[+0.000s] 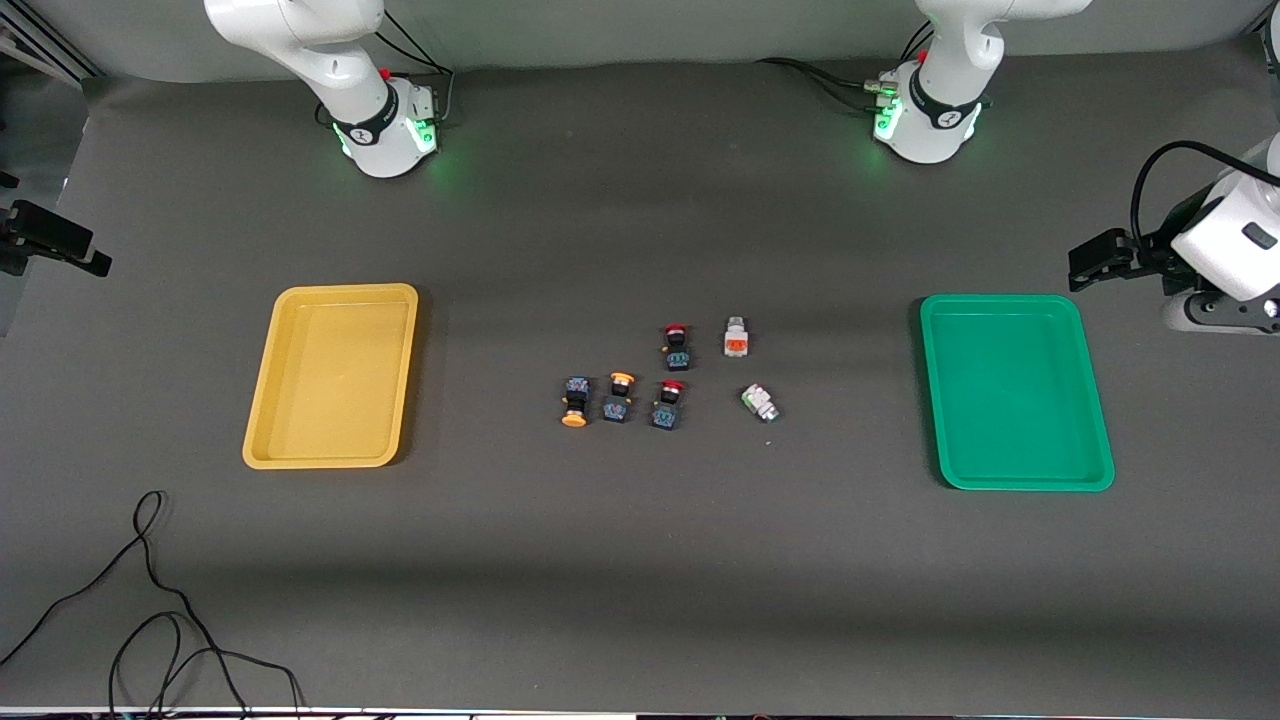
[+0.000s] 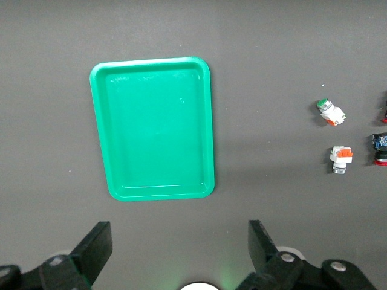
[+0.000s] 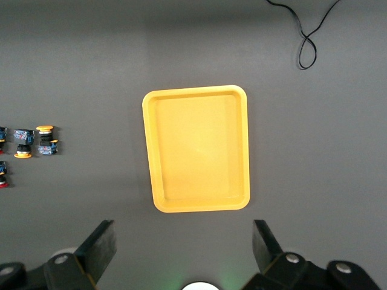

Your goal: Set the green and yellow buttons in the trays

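Two trays | green tray [image 2: 152, 128] under left claw [image 2: 178, 241] | claw open

One tray [image 1: 332, 376] lay toward the right arm's end of the table [image 1: 640, 580], the other tray [image 1: 1015, 391] toward the left arm's end, and the buttons [image 1: 668, 377] sat clustered between them, apart from both.

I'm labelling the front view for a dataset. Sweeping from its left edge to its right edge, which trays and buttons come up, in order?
Yellow tray → tipped yellow-capped button → upright yellow-capped button → two red-capped buttons → white button with orange patch → green-tinted white button → green tray.
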`<action>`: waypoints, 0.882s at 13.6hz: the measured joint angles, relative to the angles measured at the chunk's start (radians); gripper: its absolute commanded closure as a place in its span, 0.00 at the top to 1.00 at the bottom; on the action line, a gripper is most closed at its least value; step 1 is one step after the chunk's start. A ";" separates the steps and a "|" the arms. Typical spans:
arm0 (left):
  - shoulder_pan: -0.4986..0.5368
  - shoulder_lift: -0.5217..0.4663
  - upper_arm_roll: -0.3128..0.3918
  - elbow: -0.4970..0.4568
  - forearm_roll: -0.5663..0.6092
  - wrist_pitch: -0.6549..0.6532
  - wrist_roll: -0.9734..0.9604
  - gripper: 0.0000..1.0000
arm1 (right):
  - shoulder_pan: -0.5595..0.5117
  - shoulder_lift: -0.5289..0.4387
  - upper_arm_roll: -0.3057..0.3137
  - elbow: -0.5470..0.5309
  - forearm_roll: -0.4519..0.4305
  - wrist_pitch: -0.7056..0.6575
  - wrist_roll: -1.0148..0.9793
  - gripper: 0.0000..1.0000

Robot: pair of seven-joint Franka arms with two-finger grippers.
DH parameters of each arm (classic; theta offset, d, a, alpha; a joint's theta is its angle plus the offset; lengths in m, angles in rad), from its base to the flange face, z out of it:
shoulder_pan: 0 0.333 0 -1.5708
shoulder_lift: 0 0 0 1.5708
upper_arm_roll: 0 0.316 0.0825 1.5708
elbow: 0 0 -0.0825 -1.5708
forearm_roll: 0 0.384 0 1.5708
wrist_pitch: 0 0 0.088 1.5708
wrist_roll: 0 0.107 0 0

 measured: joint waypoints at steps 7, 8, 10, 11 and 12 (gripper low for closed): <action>-0.001 0.001 -0.003 0.001 0.000 0.000 0.000 1.00 | 0.027 0.011 0.010 0.008 0.006 0.007 0.001 1.00; -0.001 0.001 -0.004 0.001 0.000 0.000 0.000 1.00 | 0.031 0.013 0.010 0.009 0.006 0.007 0.001 1.00; -0.001 0.001 -0.004 0.001 0.000 0.000 0.000 1.00 | 0.029 0.013 0.005 0.010 0.005 0.007 0.001 1.00; 0.000 0.002 -0.004 0.001 0.000 0.001 0.000 1.00 | 0.028 0.013 0.001 0.011 0.005 0.007 0.001 1.00; 0.000 0.002 -0.003 0.001 0.001 0.002 0.000 1.00 | 0.027 0.013 0.000 0.011 0.005 0.007 0.001 1.00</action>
